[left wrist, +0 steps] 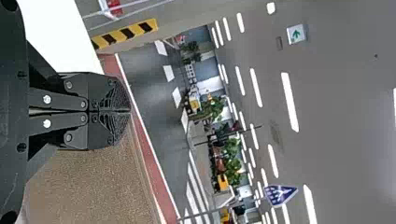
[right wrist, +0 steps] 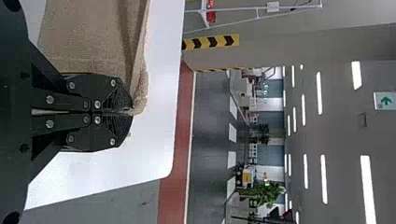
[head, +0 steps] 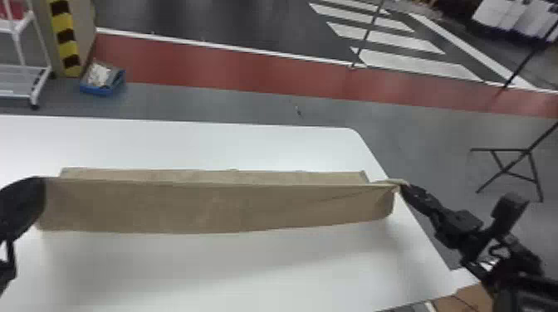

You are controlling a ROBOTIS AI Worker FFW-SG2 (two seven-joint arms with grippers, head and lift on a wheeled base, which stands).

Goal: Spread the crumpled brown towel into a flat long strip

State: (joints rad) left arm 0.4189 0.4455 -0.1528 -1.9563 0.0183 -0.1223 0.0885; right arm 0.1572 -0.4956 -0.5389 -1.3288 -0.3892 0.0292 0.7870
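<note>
A smooth white table (head: 199, 274) runs from the left edge of the head view down to its bottom edge, its far corner rounded right of centre, and the brown towel (head: 216, 207) stretches across its middle, though how much rests on the top is unclear.

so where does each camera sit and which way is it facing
Head view: on the robot's head, looking forward and down at the white table and long brown cloth towel; the black left gripper and black right gripper show.
Left wrist view: on the left wrist, looking out past the left gripper towards long white ceiling lights.
Right wrist view: on the right wrist, looking out past the right gripper towards the ceiling lights too.
Shared: all three catch towel, table and yellow-and-black striped post.
</note>
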